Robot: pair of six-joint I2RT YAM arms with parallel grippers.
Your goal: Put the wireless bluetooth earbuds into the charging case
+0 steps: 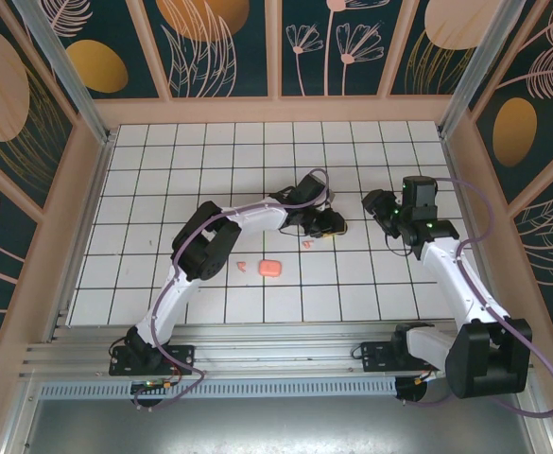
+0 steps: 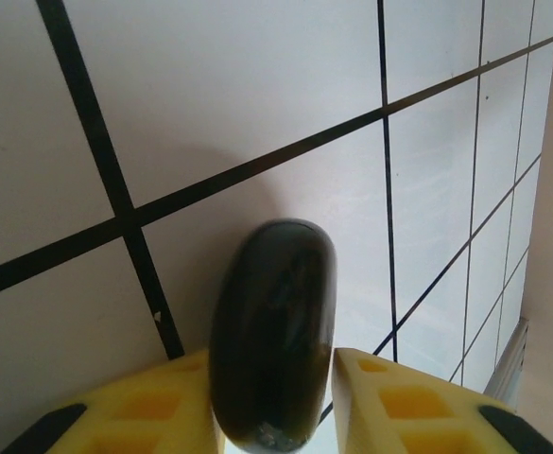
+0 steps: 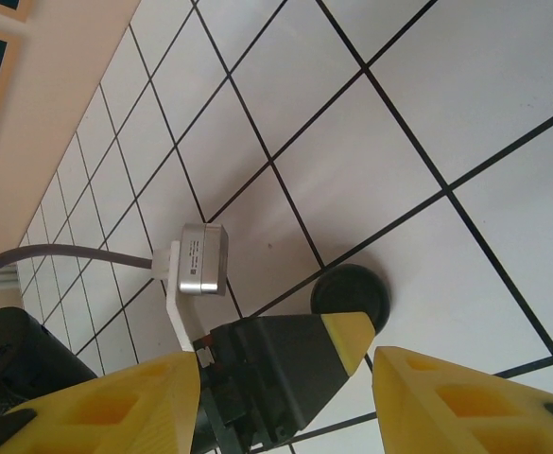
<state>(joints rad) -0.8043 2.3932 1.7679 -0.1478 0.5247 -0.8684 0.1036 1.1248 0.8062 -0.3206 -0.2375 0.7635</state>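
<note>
1 black charging case (image 2: 271, 331) between left fingers (image 2: 144, 409) — grip unclear, right fingers (image 3: 446, 397) parted, empty

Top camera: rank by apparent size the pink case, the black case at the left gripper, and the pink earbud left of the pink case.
1. The pink case and the black case: alike; the left gripper partly covers the black one, so unranked.
2. The pink earbud: clearly smallest.

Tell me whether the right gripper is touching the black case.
Apart. The top external view shows white tile between the right gripper and the black case.
</note>
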